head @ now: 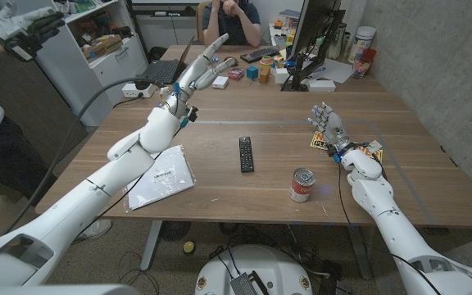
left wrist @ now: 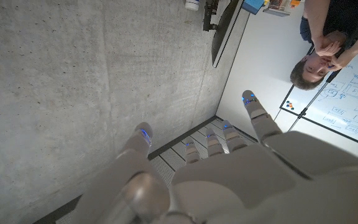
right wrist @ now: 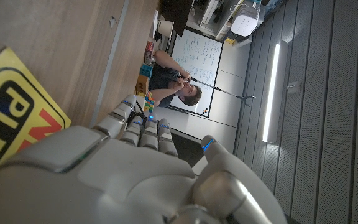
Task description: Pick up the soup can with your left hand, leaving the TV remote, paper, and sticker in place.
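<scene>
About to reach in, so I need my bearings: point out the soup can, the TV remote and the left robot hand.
soup can [head: 302, 184], head view, on its red label side.
TV remote [head: 246, 154], head view, middle of its black face.
left robot hand [head: 198, 74], head view, on the raised hand's middle, fingers spread.

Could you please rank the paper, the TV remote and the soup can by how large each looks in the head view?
1. Paper, clearly the largest.
2. Soup can, larger in area than the TV remote: the remote is longer and thinner, the can wider and nearer the camera, so the remote comes third.
</scene>
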